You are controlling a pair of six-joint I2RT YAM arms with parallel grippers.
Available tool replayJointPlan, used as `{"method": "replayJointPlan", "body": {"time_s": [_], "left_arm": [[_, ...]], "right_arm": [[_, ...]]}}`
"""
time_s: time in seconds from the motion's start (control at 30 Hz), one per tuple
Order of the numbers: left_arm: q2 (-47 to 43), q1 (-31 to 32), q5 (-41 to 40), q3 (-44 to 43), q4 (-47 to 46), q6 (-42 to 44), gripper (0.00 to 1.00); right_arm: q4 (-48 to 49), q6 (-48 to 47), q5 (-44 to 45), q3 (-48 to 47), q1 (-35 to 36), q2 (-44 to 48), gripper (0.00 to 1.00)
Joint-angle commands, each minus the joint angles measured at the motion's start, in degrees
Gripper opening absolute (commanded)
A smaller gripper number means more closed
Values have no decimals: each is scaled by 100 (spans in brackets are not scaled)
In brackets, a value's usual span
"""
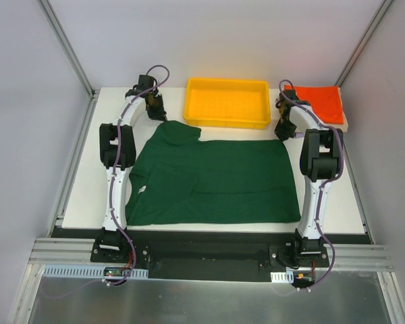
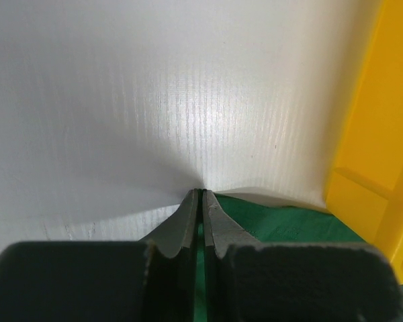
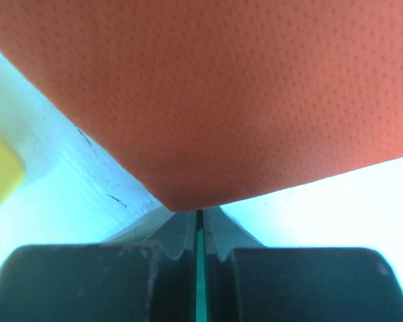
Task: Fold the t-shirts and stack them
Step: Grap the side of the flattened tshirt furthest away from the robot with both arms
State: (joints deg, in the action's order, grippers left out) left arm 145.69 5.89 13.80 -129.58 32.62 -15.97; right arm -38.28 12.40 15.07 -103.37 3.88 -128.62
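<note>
On the white table, a large dark green cloth t-shirt lies spread. Left gripper and right gripper clamp its far corners, flanking a yellow plastic tray.

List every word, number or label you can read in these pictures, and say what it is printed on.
None. The green shirt, orange shirt, yellow tray and table show no readable text in any view.

We see the dark green t-shirt spread flat, centred; the orange-red t-shirt lies folded far right.
</note>
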Motion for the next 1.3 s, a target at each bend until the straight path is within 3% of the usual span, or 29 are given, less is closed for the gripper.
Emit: {"method": "replayJointPlan", "body": {"time_s": [0.0,0.23,0.47,0.8,1.13,1.27], "left_arm": [[-207,-53,368,292,236,147,0],[-989,-44,782,934,-273,190,0],[-1130,-35,571,504,-388,366,0],[-1253,-44,896,99,-423,691,0],[-2184,17,1476,1469,-643,964,0],[-2939,105,1538,2504,-932,964,0]], "right_arm": [[-92,-150,338,27,69,442,1],[444,-625,101,528,201,1198,1],[725,-818,5,599,210,1453,1],[638,-898,-22,519,210,1480,1],[787,-871,-250,941,218,1769,1],[927,-880,-399,1327,210,2059,1]]}}
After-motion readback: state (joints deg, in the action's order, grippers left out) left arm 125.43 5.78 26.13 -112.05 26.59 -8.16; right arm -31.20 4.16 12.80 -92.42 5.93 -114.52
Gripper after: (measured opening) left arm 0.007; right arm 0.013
